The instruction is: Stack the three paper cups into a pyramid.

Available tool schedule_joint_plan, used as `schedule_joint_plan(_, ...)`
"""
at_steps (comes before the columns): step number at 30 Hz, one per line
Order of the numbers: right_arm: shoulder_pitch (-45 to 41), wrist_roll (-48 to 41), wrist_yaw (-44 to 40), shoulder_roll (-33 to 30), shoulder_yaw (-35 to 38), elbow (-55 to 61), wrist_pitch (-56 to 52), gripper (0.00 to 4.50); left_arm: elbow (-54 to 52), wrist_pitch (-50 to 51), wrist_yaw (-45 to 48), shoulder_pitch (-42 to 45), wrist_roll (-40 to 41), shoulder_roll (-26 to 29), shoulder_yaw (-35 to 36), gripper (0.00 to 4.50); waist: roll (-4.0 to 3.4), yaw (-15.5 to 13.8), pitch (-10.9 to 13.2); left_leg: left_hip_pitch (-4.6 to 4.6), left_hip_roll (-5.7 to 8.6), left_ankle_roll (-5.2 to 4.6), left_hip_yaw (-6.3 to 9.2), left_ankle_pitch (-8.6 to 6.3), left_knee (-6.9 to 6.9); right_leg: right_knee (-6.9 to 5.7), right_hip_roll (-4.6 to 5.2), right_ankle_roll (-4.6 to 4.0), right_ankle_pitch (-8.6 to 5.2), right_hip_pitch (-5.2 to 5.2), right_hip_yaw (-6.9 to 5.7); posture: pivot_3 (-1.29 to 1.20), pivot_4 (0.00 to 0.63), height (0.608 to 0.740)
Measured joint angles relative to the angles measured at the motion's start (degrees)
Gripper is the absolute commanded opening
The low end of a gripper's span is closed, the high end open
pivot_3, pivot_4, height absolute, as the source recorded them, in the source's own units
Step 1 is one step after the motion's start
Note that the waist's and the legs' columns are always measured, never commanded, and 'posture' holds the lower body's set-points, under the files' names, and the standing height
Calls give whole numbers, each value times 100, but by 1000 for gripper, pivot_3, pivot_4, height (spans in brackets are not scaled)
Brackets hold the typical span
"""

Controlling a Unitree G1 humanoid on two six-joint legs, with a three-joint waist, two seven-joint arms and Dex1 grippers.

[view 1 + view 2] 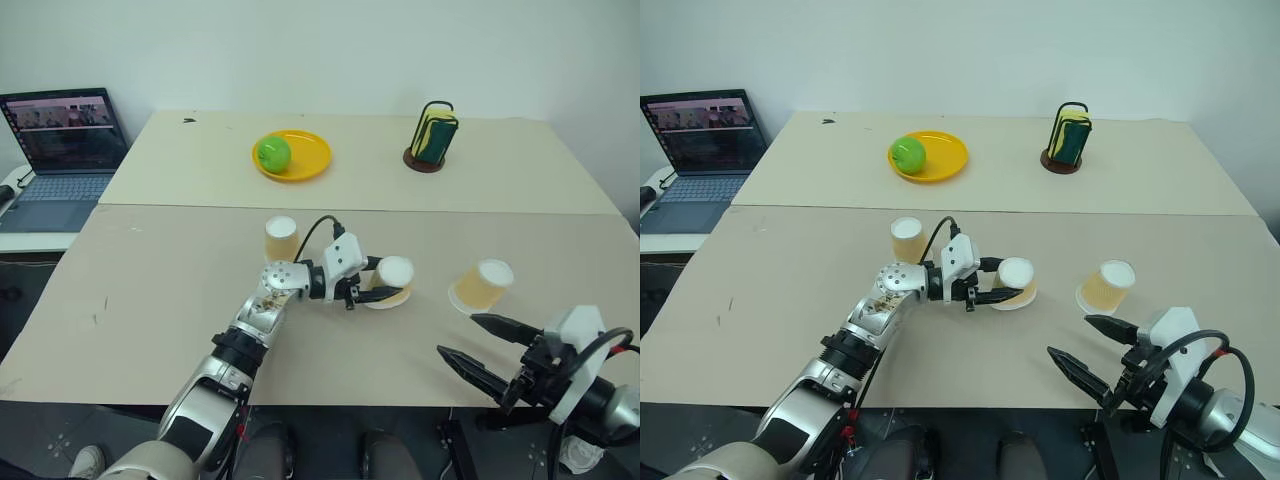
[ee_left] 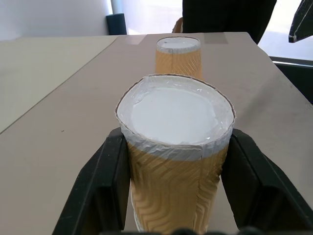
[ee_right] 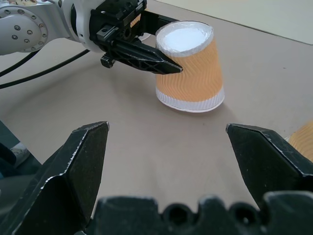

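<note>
Jaws clamp middle cup (image 1: 390, 281) (upside down); bare tabletop (image 1: 150, 320) around.

- Laptop (image 1: 62, 160): cut by the frame edge, screen content too small to read.
- Cup between the left jaws (image 2: 174, 161): mouth cut off.
- Cup beside the right jaws (image 3: 303, 139): mostly cut off.

Head stereo pair: high, forward-and-down views over the table (image 1: 150, 300), covering the same scene with a slight sideways offset. Left wrist view: close and level along the left gripper (image 2: 173, 215), facing the held cup (image 2: 175, 147). Right wrist view: low over the tabletop, between the right gripper's fingers (image 3: 73, 171), sharing that cup (image 3: 188, 66) with the other views.
</note>
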State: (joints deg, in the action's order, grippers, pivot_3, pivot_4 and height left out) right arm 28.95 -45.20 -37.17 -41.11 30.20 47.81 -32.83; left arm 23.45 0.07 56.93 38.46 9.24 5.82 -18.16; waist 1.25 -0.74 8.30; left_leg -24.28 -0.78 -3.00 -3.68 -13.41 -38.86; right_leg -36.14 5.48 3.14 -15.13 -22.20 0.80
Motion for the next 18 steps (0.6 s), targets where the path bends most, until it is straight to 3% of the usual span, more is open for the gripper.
schedule_joint_plan(18,38,-12,35,9,-1,5,0,4500,-572,860,276,-260,184,-8,-110,2125,0,-2,0,0,0,0,1,0,-3,-2,0,1,0,0,0,0,150,735)
